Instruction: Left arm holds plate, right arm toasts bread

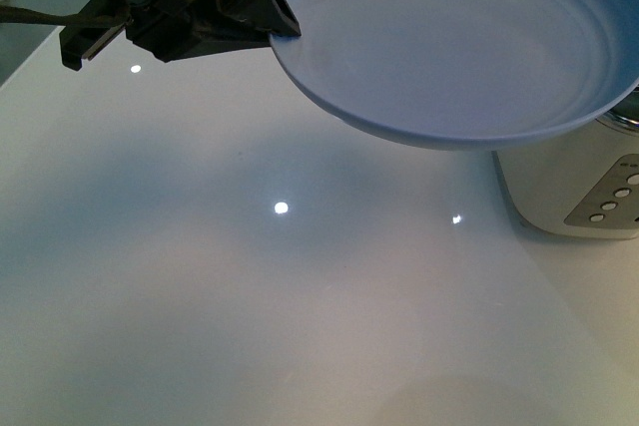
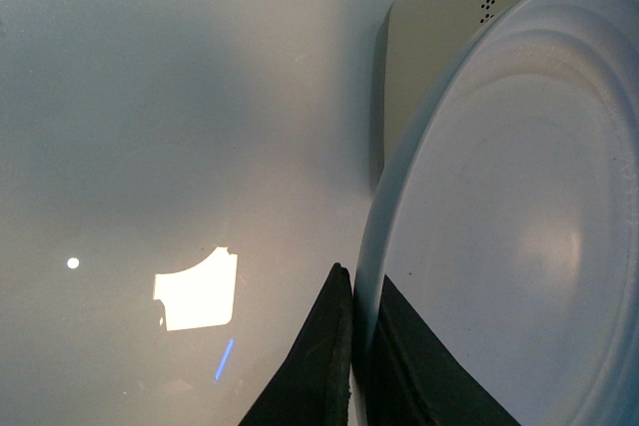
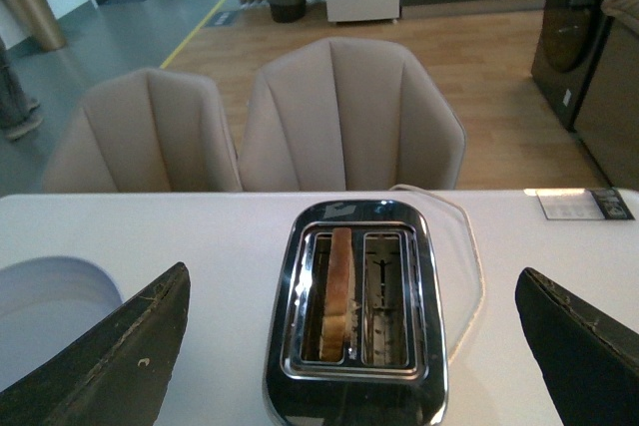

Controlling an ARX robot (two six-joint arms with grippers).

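Tabletop [image 1: 200,296] sticker [image 3: 581,204] too small to read. Left gripper [image 1: 285,27] jaws clamped on plate [image 1: 449,37] rim. Plate is held off the tabletop, reaching from jaws toward toaster [image 3: 354,386]. Right gripper [image 3: 351,271] jaws wide apart. Bread [image 3: 339,291] stands on edge between them, in the slot nearer the plate, long axis along slot.

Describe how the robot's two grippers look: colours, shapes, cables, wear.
The left black angular metal gripper has a blocky dark body that narrows to wedge-shaped fingers, with thin dark cables at its rear. Of the right gripper only two broad, matte black triangular fingers show, their edges scuffed with pale scratches. No markings are visible on either.
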